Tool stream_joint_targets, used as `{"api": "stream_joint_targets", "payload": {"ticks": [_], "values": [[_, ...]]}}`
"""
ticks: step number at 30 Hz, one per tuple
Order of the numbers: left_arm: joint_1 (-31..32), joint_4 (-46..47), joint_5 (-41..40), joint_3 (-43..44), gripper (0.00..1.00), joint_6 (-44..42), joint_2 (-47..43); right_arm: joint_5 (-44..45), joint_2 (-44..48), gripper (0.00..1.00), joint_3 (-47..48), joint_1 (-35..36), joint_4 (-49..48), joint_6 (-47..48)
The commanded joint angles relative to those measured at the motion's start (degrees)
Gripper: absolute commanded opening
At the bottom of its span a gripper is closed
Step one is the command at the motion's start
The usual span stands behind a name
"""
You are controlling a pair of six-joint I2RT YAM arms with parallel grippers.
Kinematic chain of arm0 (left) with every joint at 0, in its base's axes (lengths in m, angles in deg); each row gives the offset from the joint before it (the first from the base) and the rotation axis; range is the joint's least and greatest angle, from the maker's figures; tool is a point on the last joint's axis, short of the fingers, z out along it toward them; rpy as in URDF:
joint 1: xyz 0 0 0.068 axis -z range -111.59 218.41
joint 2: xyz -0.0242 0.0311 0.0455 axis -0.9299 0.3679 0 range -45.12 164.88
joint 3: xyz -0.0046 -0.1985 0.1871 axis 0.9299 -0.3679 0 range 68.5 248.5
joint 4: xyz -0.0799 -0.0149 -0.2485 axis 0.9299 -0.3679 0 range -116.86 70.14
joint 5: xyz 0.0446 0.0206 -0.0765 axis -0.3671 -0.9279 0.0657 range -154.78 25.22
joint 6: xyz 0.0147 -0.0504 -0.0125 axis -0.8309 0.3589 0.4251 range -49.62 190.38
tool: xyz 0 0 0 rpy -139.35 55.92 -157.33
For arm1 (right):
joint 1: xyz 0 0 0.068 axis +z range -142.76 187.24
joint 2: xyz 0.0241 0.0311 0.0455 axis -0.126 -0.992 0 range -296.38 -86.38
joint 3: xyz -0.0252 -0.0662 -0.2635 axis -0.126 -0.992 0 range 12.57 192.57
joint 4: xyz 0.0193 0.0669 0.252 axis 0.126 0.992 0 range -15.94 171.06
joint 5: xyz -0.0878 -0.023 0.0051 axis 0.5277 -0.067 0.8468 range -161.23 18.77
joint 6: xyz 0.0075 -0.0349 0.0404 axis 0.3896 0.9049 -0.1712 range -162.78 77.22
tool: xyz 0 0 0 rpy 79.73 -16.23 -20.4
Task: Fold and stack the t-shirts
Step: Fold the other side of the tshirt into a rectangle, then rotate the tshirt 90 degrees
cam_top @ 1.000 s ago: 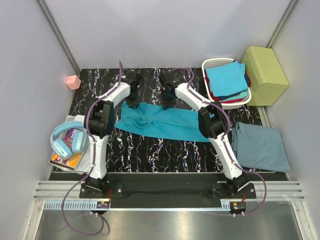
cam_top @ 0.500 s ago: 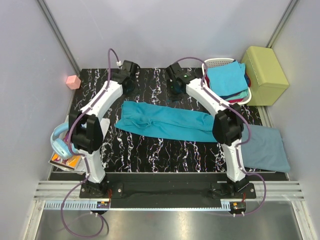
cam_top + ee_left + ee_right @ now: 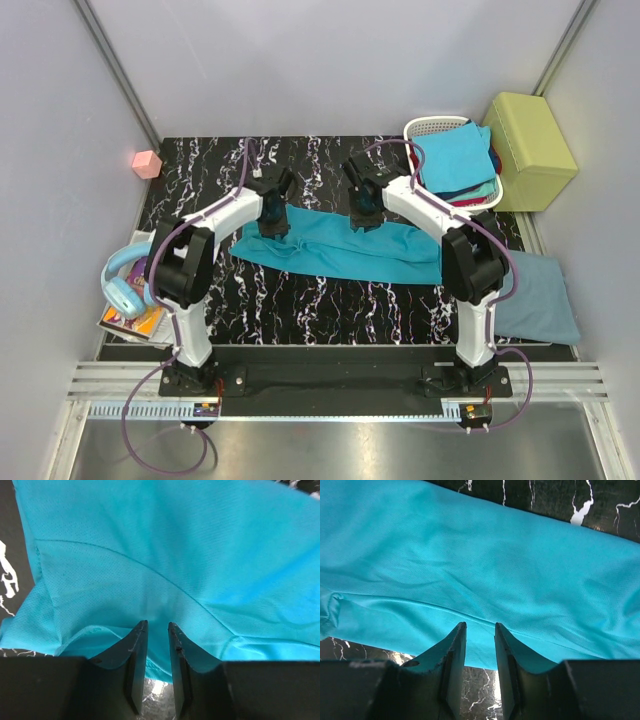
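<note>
Nearest you, on the right, the grey-blue t-shirt (image 3: 540, 300) lies on the worktop (image 3: 300, 310), and at mid-worktop the teal t-shirt (image 3: 330, 245) lies as a long strip running left to right. The left end effector (image 3: 157, 630) and right end effector (image 3: 480, 630) sit low over its middle, jaws slightly parted, nothing gripped. By my reading the teal one is mid-fold. Your next move calls for pinching it with the left end effector alone; beyond, the other t-shirts (image 3: 455, 155) wait in the basket (image 3: 425, 128).
</note>
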Motion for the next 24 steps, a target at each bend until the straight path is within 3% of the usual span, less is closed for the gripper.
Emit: {"api": "stream_joint_targets", "payload": {"ticks": [1, 10, 14, 24], "values": [[0.1, 3.9, 1.0, -2.4, 0.27, 1.1, -2.9, 1.6, 4.6, 0.37, -0.7, -0.2, -2.2, 0.4], [0.1, 4.5, 2.7, -3.8, 0.25, 0.7, 2.3, 4.8, 5.4, 0.37, -1.2, -0.3, -2.3, 0.6], [0.1, 5.5, 3.3, -5.4, 0.25, 1.0, 3.9, 6.5, 5.8, 0.45, -1.4, -2.2, -1.7, 1.1], [0.4, 5.4, 0.1, -6.0, 0.33, 0.2, -5.7, 3.9, 6.7, 0.46, -2.7, -5.3, -2.1, 0.7]]}}
